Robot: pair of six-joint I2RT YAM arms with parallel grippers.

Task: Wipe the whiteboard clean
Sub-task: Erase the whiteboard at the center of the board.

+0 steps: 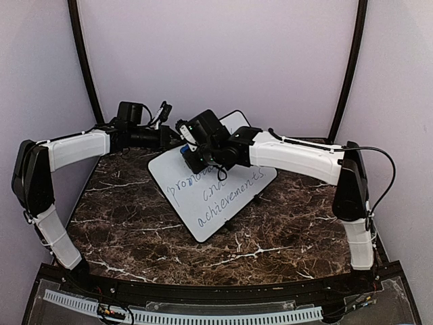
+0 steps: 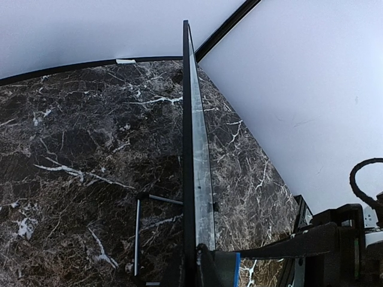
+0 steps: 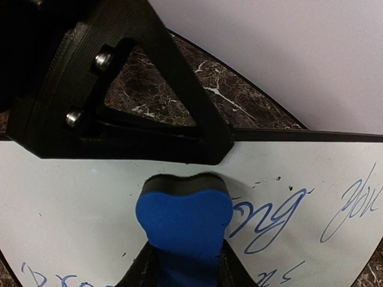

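The whiteboard [image 1: 220, 203], tilted on the tabletop [image 1: 135, 227], is clamped at its far edge by the left gripper [image 2: 200, 272]. An eraser [image 3: 184, 218] is held against it, pinched in the right gripper [image 3: 182, 266]; most writing [image 1: 206, 186] is left unwiped.

The right arm [image 1: 298, 157] hides the whiteboard's [image 1: 230, 203] upper part.

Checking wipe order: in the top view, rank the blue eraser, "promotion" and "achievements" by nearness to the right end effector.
1. Blue eraser, gripped by the right end effector.
2. "promotion", second written line.
3. "achievements", bottom line.
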